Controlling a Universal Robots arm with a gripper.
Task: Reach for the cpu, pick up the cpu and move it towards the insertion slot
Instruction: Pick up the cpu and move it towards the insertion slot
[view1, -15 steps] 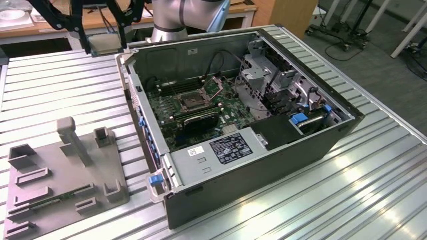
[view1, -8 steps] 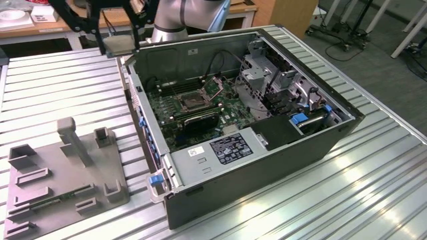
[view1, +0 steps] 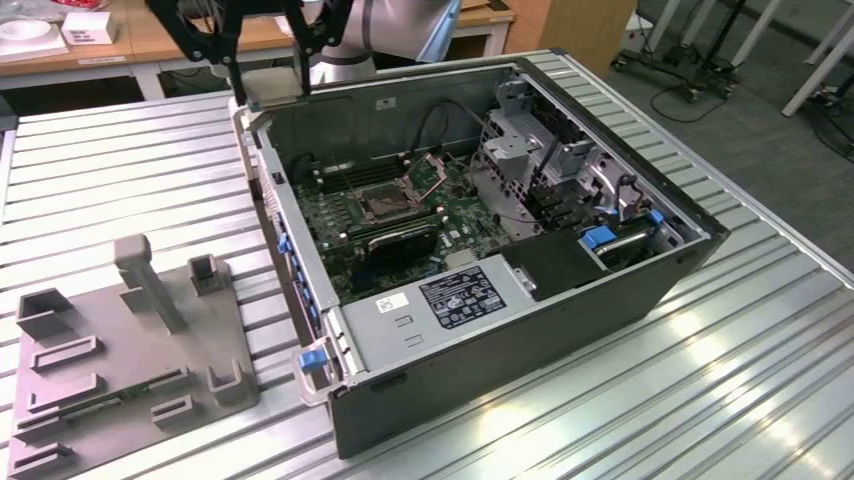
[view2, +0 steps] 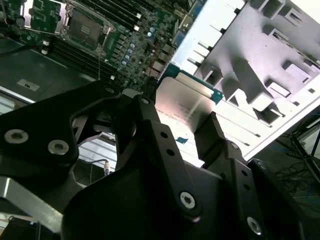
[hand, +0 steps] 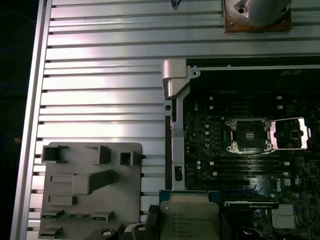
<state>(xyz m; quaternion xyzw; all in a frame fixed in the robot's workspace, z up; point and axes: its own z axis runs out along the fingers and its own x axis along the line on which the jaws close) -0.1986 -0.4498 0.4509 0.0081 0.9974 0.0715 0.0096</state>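
Observation:
My gripper is shut on the cpu, a flat silvery square chip with a thin green rim. It hangs in the air above the far corner of the open computer case, on the exterior view's left. Both wrist views show the cpu clamped by its edges between black fingers. The insertion slot is a dark square socket in a silvery bracket on the green motherboard, with its metal lid flipped open beside it. This insertion slot lies lower and off to one side of the held chip.
The open computer case lies on a slatted aluminium table, with drive cages and cables inside. A grey plastic fixture holding a green memory stick sits on the exterior view's left. Long black memory slots flank the socket.

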